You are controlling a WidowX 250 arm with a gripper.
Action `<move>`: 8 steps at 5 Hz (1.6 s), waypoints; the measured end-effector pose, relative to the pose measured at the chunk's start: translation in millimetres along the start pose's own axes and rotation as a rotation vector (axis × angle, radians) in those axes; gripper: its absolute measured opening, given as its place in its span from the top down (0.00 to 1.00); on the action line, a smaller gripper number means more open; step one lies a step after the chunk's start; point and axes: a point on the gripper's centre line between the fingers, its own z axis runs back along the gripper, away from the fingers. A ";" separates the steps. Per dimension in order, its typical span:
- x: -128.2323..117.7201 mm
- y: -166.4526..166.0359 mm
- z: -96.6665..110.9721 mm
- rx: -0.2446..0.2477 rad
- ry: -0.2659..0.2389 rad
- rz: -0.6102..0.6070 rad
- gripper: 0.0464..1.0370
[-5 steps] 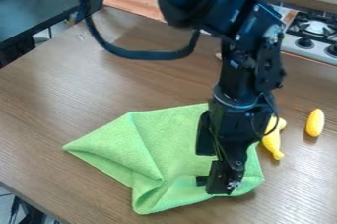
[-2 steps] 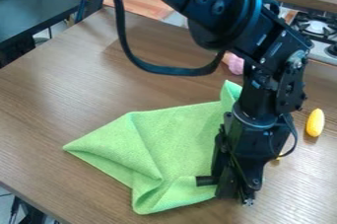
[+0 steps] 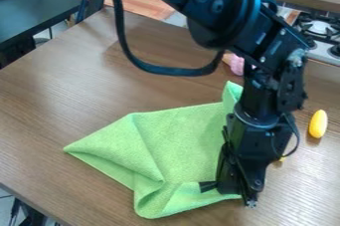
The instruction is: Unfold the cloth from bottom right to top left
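Wood-grain counter (image 3: 66, 95) bears rumpled green cloth (image 3: 179, 145) | jaws at cloth's lower-right edge, likely for starting the unfold there | spread or pinching: cannot tell

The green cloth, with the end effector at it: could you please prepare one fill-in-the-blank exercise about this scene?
In the camera view, the end effector is at the lower ____ part of the cloth.
The cloth lies on the table, whose colour is ____.
The oval thing to the right of the end effector is ____ in colour.

Missing words: right; brown; yellow
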 end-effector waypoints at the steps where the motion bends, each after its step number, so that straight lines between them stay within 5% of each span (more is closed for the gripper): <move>1: -4.4 14.3 8.4 -0.014 0.011 0.023 0.99; 3: 3.7 45.9 17.9 -0.007 0.074 0.087 0.99; 5: -6.0 68.0 25.9 -0.007 0.233 0.257 0.99; 6: -12.5 75.8 30.6 -0.027 0.271 0.331 0.99; 8: -46.3 91.3 29.3 -0.077 0.253 0.445 0.99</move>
